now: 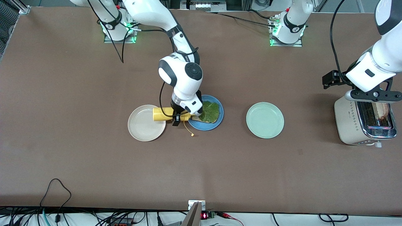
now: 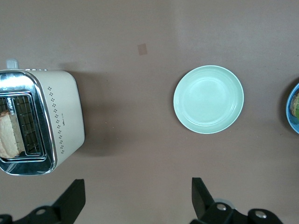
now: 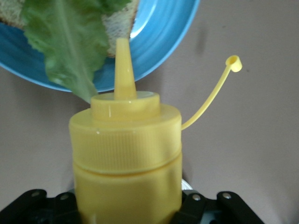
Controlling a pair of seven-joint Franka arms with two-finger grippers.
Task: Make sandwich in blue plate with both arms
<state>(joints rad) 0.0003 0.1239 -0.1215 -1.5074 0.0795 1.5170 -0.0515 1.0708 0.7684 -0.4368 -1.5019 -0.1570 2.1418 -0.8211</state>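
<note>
The blue plate (image 1: 205, 126) holds a tan bread slice (image 1: 196, 118) with a ruffled green lettuce leaf (image 1: 209, 112) on top. My right gripper (image 1: 177, 117) is shut on a yellow squeeze bottle (image 1: 161, 114), held on its side between the cream plate and the blue plate. In the right wrist view the bottle (image 3: 126, 154) points its nozzle (image 3: 124, 65) over the blue plate's rim (image 3: 159, 37) at the lettuce (image 3: 65, 42); its cap (image 3: 233, 63) dangles on a tether. My left gripper (image 2: 138, 191) hangs open and empty, over the table beside the toaster (image 2: 56, 121).
A cream-white plate (image 1: 144, 125) lies toward the right arm's end, partly under the bottle. A pale mint-green plate (image 1: 265, 120) sits between the blue plate and the toaster (image 1: 351, 122). One bread slice (image 2: 8, 135) stands in a toaster slot.
</note>
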